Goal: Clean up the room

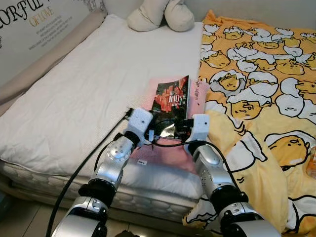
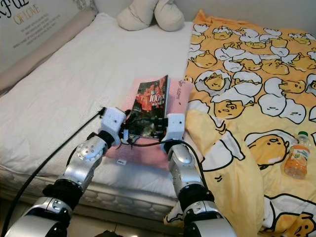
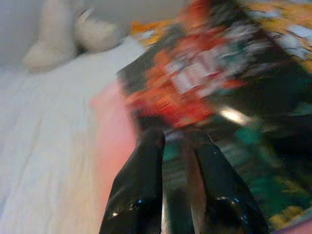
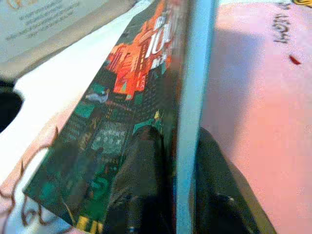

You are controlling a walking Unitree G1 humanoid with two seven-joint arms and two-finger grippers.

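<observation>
So we've got the book [image 1: 171,101] gripped at its near end by our right hand only, lifted a bit over the pink cloth [image 1: 170,153] on the bed [image 1: 74,98]. Our right hand [image 4: 168,195] is pinched on the spine edge, our left hand [image 3: 180,195] at the cover's other side. Its long axis runs straight away from us toward the pillows [image 1: 160,15].
</observation>
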